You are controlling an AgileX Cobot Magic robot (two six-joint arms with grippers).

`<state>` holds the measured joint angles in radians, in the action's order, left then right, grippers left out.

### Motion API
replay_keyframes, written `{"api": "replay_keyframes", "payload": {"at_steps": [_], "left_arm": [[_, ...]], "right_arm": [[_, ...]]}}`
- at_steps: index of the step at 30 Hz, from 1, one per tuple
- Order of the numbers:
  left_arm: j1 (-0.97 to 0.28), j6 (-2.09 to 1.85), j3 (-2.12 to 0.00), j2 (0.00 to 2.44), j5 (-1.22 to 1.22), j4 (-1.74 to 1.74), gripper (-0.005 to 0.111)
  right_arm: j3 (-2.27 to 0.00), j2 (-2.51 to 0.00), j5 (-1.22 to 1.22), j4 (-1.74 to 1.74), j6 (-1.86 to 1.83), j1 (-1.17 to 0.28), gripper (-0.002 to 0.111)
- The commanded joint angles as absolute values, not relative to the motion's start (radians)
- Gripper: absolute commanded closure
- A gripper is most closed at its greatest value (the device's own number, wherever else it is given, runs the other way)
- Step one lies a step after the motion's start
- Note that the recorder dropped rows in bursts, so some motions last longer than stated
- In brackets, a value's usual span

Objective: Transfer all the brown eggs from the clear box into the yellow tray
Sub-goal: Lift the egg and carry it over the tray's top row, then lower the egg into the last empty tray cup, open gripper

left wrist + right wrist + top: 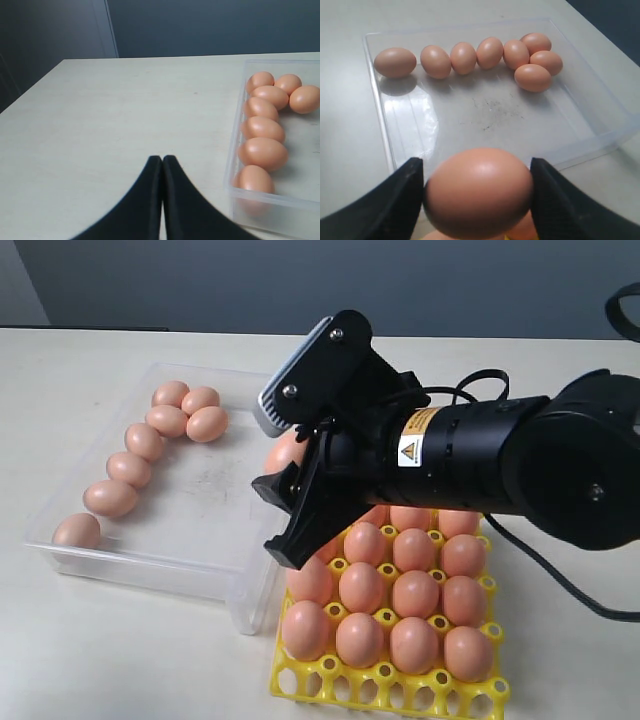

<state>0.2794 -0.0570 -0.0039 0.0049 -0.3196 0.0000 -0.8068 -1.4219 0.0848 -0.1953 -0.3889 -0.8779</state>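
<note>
My right gripper (pixel 280 510) (pixel 477 166) is shut on a brown egg (pixel 477 192) (pixel 283 452), one finger on each side of it. It hangs over the far left end of the yellow tray (pixel 400 685), next to the clear box (pixel 150 570) (pixel 485 115) (pixel 235 150). Several brown eggs (pixel 128 468) (pixel 490 52) (pixel 262 127) lie in a curved row along the box's left and far side. In the tray several eggs (pixel 415 592) fill the cups. My left gripper (pixel 162 159) is shut and empty above bare table beside the box.
The right arm's black body (pixel 520 460) and its cable (pixel 560 580) stretch over the tray's far right side. A row of bare cups (pixel 440 698) runs along the tray's near edge. The table's left edge (pixel 30 85) shows in the left wrist view.
</note>
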Motion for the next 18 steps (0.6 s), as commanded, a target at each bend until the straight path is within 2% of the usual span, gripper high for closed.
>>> {"api": "replay_keyframes", "payload": {"at_steps": [1, 18], "left_arm": [[0.275, -0.057, 0.0, 0.0, -0.309, 0.0, 0.106], [0.275, -0.057, 0.0, 0.0, -0.309, 0.0, 0.106]], "right_arm": [[-0.803, -1.423, 0.039, -0.192, -0.388, -0.872, 0.109], [-0.766, -1.423, -0.058, -0.184, -0.391, -0.867, 0.109]]}}
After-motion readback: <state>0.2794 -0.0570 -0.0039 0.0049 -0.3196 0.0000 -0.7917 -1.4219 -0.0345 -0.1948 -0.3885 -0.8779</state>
